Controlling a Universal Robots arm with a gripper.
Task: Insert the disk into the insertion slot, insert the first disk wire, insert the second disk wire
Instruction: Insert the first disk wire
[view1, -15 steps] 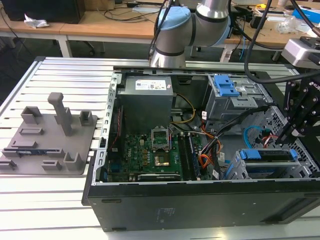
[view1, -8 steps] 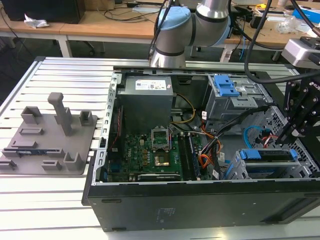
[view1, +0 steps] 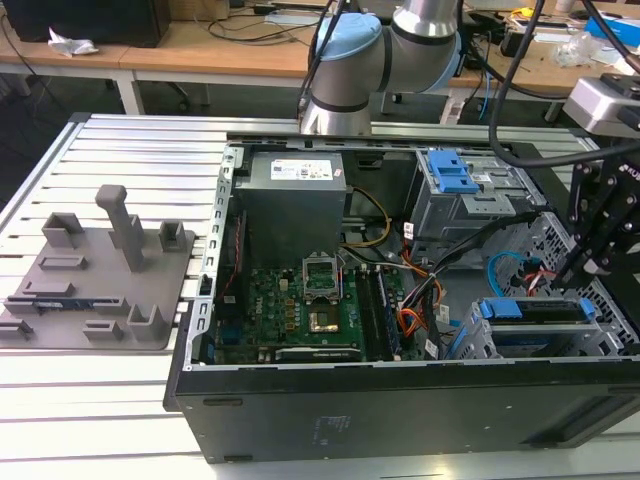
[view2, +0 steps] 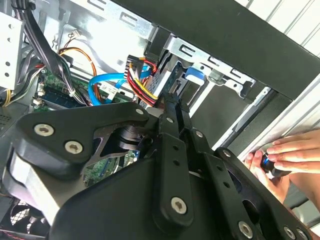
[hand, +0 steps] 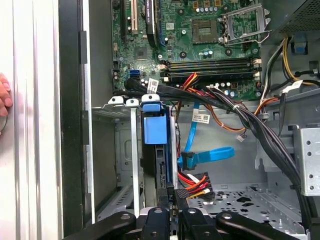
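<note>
**Desk:** On the slotted table (view1: 120, 420), left to right, what's showing?

**Operator:** I see a grey fixture (view1: 100, 270), then the open computer case (view1: 400, 410) with its circuit board (view1: 300, 310). At the exterior view's right, the disk (view1: 530, 310) sits in the cage (view1: 470, 338).

**Desk:** And the gripper (hand: 173, 194)?

**Operator:** I have it at the disk's rear edge, fingers clamped on the power plug (hand: 192, 192). The blue cable (hand: 207, 156) lies loose beside it. A person's hand (view2: 280, 157) is outside the case wall.
</note>
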